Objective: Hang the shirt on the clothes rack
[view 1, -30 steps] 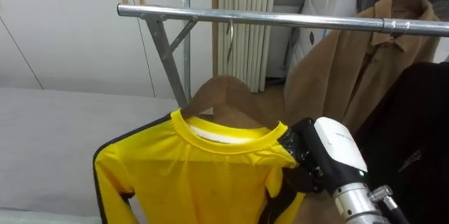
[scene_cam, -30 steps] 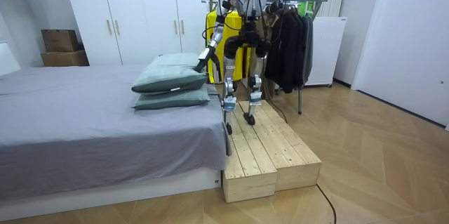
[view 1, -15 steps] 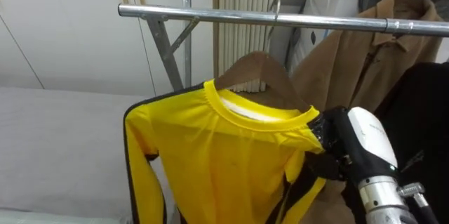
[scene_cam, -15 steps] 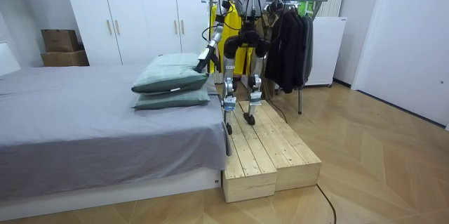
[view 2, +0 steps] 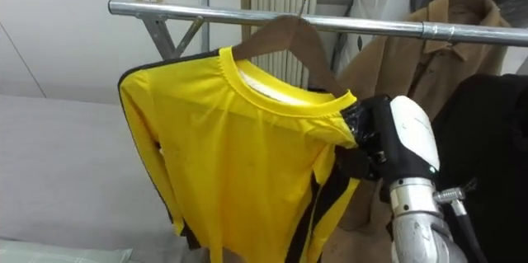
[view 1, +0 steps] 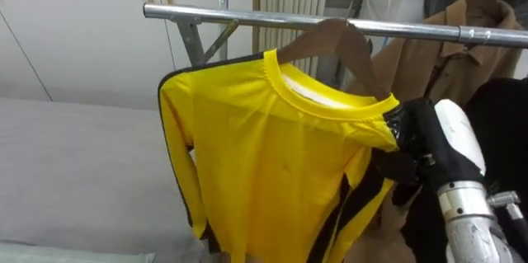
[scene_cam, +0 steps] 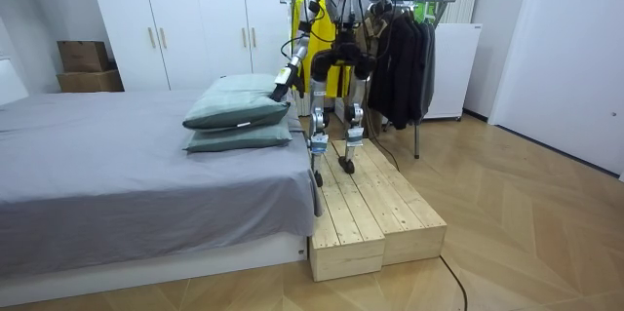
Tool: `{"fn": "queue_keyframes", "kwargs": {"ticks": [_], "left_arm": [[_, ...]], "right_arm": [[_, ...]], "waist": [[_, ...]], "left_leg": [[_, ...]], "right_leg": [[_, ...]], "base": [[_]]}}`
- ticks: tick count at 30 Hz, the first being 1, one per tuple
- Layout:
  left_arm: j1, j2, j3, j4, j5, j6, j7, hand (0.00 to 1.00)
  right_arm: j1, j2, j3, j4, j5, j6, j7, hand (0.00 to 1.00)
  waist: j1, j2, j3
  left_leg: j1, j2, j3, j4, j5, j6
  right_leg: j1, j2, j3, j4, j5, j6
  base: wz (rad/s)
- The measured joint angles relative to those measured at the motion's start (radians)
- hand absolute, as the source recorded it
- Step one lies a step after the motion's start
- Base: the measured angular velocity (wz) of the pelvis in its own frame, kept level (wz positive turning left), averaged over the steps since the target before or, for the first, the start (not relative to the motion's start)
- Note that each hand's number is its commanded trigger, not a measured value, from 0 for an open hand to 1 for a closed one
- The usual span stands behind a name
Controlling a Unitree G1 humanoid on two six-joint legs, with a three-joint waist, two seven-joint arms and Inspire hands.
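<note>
In the last second the right hand [view 1: 412, 143], fingers curled on the shoulder of the yellow black-trimmed long-sleeved shirt [view 1: 272, 164], has raised it from below the silver metal rail [view 1: 214, 16] until the top of the brown wooden hanger [view 1: 330, 36] is level with the rail. Hooking it on likely remains; the left hand [scene_cam: 281, 82] hangs idle.

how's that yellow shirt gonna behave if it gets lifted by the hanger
Probably floppy: the yellow shirt drapes in folds and its sleeve hangs limp. Likely light, since the right hand carries it by one shoulder. The wooden hanger holds the shoulders stiff, but it sits tilted, so it may swing.
</note>
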State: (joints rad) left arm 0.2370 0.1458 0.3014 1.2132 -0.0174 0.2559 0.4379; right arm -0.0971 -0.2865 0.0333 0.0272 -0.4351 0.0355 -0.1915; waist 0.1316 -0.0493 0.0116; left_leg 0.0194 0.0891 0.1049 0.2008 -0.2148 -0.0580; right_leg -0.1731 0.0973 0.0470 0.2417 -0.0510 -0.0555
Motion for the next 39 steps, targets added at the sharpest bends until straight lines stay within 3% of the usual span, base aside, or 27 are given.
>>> {"fn": "queue_keyframes", "kwargs": {"ticks": [3, 8, 16, 23, 26, 29, 39], "left_arm": [[0.001, 0.002, 0.002, -0.004, 0.007, 0.000, -0.001, 0.00], [0.002, 0.006, 0.002, -0.003, 0.064, 0.005, -0.037, 0.00], [0.003, 0.027, 0.001, -0.010, 0.071, 0.026, -0.085, 0.00], [0.003, 0.033, 0.001, -0.036, 0.151, 0.065, -0.120, 0.00], [0.003, 0.038, 0.001, -0.045, 0.150, 0.072, -0.128, 0.00], [0.003, 0.042, 0.001, -0.046, 0.150, 0.074, -0.137, 0.00], [0.003, 0.046, 0.001, -0.048, 0.150, 0.075, -0.140, 0.00]], "right_arm": [[-0.003, 0.000, 0.000, 0.012, 0.007, 0.023, 0.001, 1.00], [-0.042, -0.022, -0.001, 0.145, 0.075, 0.040, 0.038, 1.00], [-0.100, -0.068, 0.000, 0.180, 0.111, 0.073, 0.132, 1.00], [-0.167, -0.071, 0.008, 0.241, 0.162, 0.093, 0.210, 1.00], [-0.177, -0.071, 0.015, 0.257, 0.161, 0.099, 0.244, 1.00], [-0.178, -0.071, 0.015, 0.269, 0.159, 0.100, 0.269, 1.00], [-0.236, -0.071, 0.036, 0.357, 0.148, 0.109, 0.312, 1.00]], "waist": [[0.002, -0.007, 0.0014], [0.008, -0.025, 0.0119], [0.009, -0.031, 0.0090], [0.009, -0.038, 0.0088], [0.011, -0.046, 0.0081], [0.011, -0.047, 0.0077], [0.015, -0.047, 0.0077]], "left_leg": [[0.001, 0.000, -0.001, -0.001, 0.000, 0.000], [0.007, -0.001, -0.001, 0.000, 0.003, -0.005], [0.003, -0.004, -0.001, -0.002, 0.003, -0.005], [-0.008, -0.013, -0.047, 0.005, 0.004, -0.005], [-0.009, -0.015, -0.052, 0.006, 0.004, -0.005], [-0.009, -0.015, -0.057, 0.006, 0.004, -0.005], [-0.008, -0.012, -0.057, 0.002, 0.004, -0.006]], "right_leg": [[0.001, 0.000, -0.002, -0.002, -0.001, 0.001], [0.009, 0.000, 0.002, -0.005, -0.001, 0.001], [-0.003, -0.002, 0.002, -0.003, 0.002, -0.003], [-0.004, -0.010, -0.014, -0.006, 0.001, -0.002], [-0.002, -0.012, -0.019, -0.008, -0.005, 0.006], [0.005, -0.014, -0.025, -0.017, 0.002, -0.002], [0.006, -0.010, -0.027, -0.019, 0.005, -0.005]], "base": [[0.00], [0.00], [0.00], [0.07], [0.06], [0.04], [0.00]]}}
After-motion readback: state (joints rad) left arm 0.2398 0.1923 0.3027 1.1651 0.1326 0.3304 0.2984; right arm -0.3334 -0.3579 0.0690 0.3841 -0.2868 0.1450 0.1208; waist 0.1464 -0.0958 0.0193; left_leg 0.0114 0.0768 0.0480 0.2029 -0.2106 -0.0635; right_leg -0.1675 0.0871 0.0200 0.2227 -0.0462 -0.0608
